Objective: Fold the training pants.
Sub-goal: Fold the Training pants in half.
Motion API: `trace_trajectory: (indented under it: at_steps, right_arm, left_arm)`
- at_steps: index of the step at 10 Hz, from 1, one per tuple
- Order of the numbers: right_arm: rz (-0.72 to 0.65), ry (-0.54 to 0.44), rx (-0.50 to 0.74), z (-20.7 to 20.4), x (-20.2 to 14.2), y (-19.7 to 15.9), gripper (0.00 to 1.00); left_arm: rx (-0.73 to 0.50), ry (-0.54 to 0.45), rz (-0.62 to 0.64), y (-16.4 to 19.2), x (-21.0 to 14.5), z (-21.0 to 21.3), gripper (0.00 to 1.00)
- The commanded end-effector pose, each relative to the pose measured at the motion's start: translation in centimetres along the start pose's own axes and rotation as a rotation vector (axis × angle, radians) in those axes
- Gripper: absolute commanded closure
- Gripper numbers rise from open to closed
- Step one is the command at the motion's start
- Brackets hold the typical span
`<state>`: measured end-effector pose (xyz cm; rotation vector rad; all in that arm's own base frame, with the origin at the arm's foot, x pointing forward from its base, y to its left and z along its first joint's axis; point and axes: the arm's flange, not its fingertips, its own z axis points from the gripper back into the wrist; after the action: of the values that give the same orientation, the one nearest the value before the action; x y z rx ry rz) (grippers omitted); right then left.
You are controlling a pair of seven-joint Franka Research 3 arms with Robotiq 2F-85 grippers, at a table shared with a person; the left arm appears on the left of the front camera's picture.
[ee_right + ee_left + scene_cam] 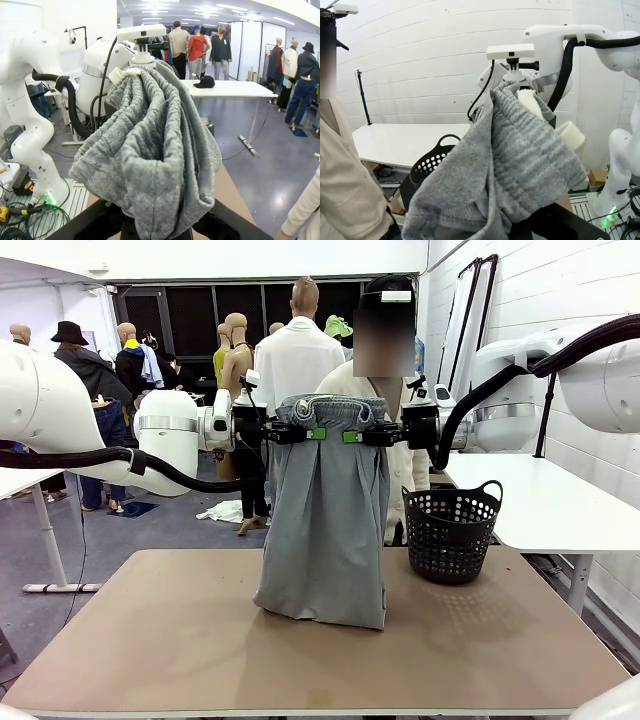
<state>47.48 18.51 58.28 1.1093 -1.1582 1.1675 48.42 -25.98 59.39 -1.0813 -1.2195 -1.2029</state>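
Folding not begun, by my judgement: the training pants (325, 530) hang full length above the tabletop (150, 640), hems brushing it. Left gripper (312, 434) and right gripper (352, 436) fingers are clamped on the waistband (bunched cloth hides them in both wrist views).

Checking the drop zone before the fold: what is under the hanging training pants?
Bare brown table; the training pants, held up by the left pincer and right pincer, touch it with their hems. The patch behind the fabric is hidden.
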Motion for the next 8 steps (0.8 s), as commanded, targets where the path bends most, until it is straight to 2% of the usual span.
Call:
trace_trajectory:
  at_steps: [1, 8]
  right_arm:
    - [-0.001, -0.003, 0.006, -0.06, 0.22, 0.08, 1.00]
    - [-0.001, -0.003, 0.006, -0.06, 0.22, 0.08, 1.00]
  left_arm:
    - [0.003, -0.008, 0.002, -0.21, 0.16, 0.07, 1.00]
    - [0.003, -0.008, 0.002, -0.21, 0.16, 0.07, 1.00]
